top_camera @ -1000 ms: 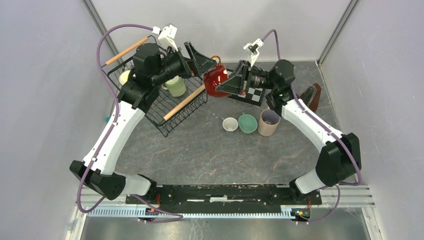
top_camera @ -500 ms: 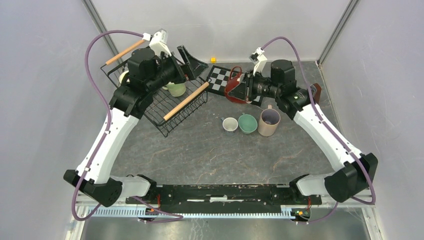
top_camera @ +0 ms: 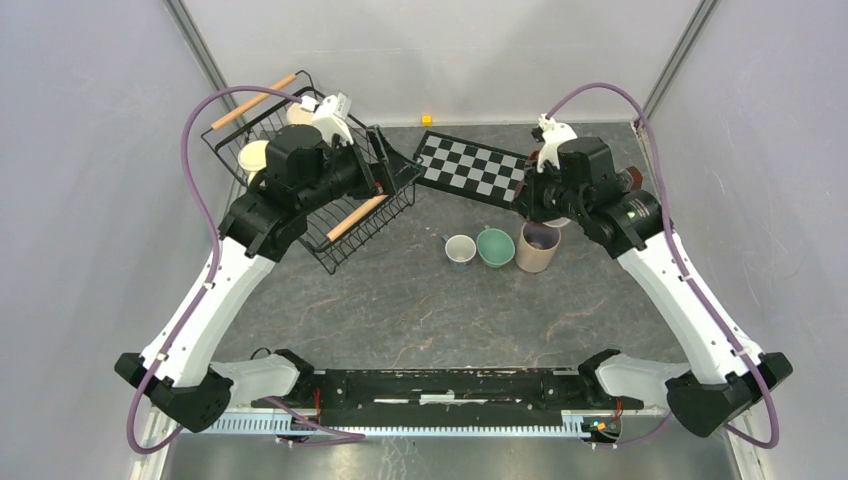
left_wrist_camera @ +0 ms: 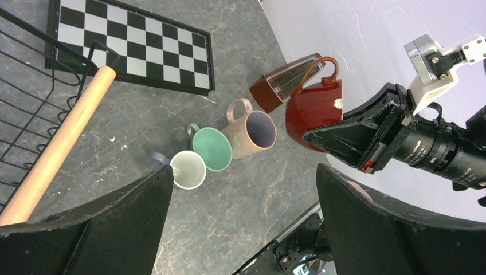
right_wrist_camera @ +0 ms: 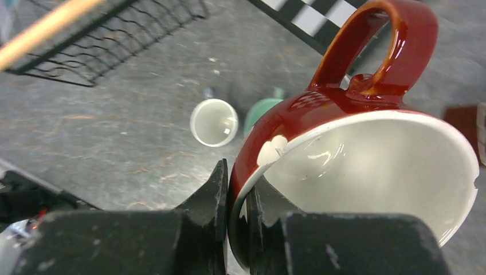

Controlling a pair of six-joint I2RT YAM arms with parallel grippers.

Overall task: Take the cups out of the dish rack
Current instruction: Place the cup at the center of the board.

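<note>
Rack point(top_camera: 335, 245): two cream cups point(top_camera: 255, 155) visible, the rest covered by left arm point(top_camera: 225, 280). White cup point(top_camera: 460, 248), teal cup point(top_camera: 495, 247) and beige cup point(top_camera: 538, 245) stand upright in a row on table point(top_camera: 420, 300). Right gripper point(right_wrist_camera: 236, 195) pinches red mug point(right_wrist_camera: 344, 132) by the rim, in the air near beige cup, handle away from fingers. It's hidden from above. Left gripper point(left_wrist_camera: 243, 169) spread wide, empty.

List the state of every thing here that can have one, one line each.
left pincer, open, empty
right pincer, shut on the red mug's rim
red mug, held in the air, tipped
pale cup, upright on the table
teal cup, upright on the table
beige-pink mug, upright on the table
dish rack, holds cream cups
checkered board, lying flat
</note>
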